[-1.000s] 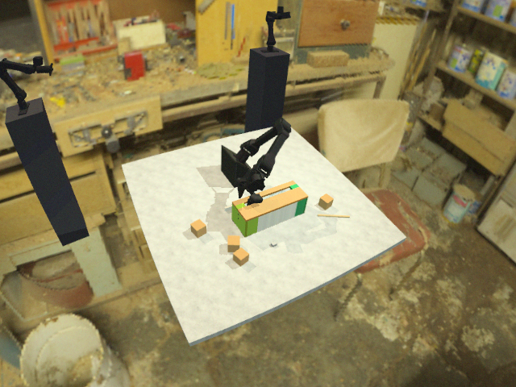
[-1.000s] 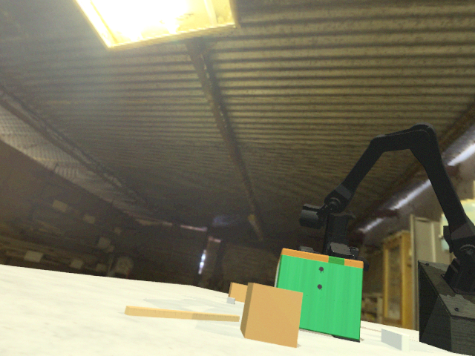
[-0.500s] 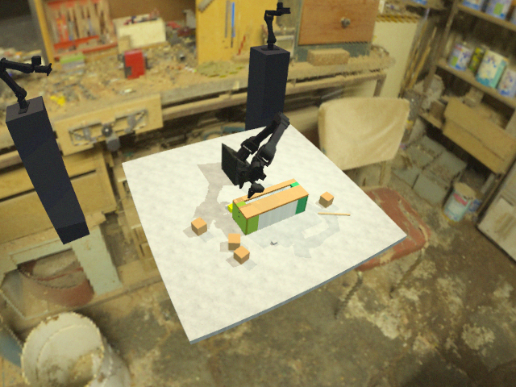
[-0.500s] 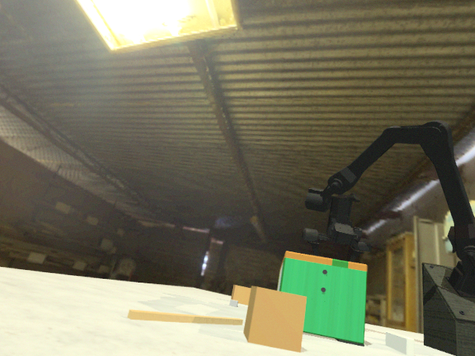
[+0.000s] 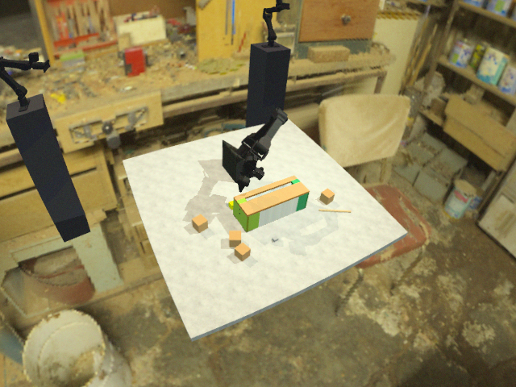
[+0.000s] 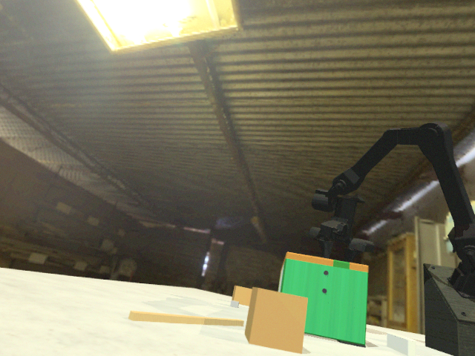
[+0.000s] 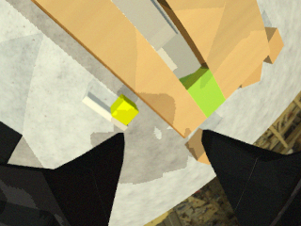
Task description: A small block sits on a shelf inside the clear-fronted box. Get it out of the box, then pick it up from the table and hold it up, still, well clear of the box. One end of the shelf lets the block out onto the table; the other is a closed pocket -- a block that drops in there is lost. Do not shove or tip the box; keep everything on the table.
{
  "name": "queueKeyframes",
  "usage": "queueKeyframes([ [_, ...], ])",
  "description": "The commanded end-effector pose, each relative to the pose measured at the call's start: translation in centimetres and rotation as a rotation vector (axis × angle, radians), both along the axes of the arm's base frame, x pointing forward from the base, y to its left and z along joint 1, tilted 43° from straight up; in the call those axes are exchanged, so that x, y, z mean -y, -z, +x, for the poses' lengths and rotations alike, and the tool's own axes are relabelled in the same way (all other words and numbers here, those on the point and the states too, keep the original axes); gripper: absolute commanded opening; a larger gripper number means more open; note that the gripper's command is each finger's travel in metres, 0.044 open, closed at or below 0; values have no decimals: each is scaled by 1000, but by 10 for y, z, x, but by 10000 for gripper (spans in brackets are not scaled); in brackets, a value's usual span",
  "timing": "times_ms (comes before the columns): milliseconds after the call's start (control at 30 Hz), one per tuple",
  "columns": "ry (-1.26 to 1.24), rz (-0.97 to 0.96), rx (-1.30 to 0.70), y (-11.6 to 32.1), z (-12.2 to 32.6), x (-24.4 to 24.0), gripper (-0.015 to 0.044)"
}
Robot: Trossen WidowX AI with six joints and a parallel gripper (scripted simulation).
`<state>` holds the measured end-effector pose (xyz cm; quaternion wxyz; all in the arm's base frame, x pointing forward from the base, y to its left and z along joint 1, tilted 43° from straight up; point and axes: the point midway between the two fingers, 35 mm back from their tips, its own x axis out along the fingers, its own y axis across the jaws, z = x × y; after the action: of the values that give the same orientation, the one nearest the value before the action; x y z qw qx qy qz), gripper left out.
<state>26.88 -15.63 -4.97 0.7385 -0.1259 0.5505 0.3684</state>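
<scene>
The small yellow block [image 5: 230, 204] [image 7: 124, 109] lies on the table, outside the box, beside its back long side near the light-green end. It touches or nearly touches a low white strip [image 7: 96, 104]. The box [image 5: 276, 198] [image 6: 337, 302] [image 7: 113, 47] stands upright, with an orange slotted top, a clear front and green ends. My gripper [image 5: 247, 184] [image 6: 338, 256] [image 7: 164, 137] is open and empty, fingers pointing down, above the table near the box's light-green end. In the wrist view the block is ahead of the left fingertip, not between the fingers.
Orange cubes stand beyond the light-green end, one [image 5: 200, 222] at the left and two [image 5: 235, 238] [image 5: 242, 251] in front. Another cube [image 5: 326, 196] [image 6: 276, 320] and a thin stick [image 5: 334, 210] [image 6: 184, 318] lie past the dark-green end. A small grey piece [image 5: 274, 239] lies before the box.
</scene>
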Motion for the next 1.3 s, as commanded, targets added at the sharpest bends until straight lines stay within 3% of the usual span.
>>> queueKeyframes([
  [0,665,171,-274,8,-9,5,285],
  [200,1179,326,-518,12,-16,9,285],
  [800,2110,635,-1099,17,-27,18,285],
  [1267,2732,865,-1705,20,-36,25,285],
])
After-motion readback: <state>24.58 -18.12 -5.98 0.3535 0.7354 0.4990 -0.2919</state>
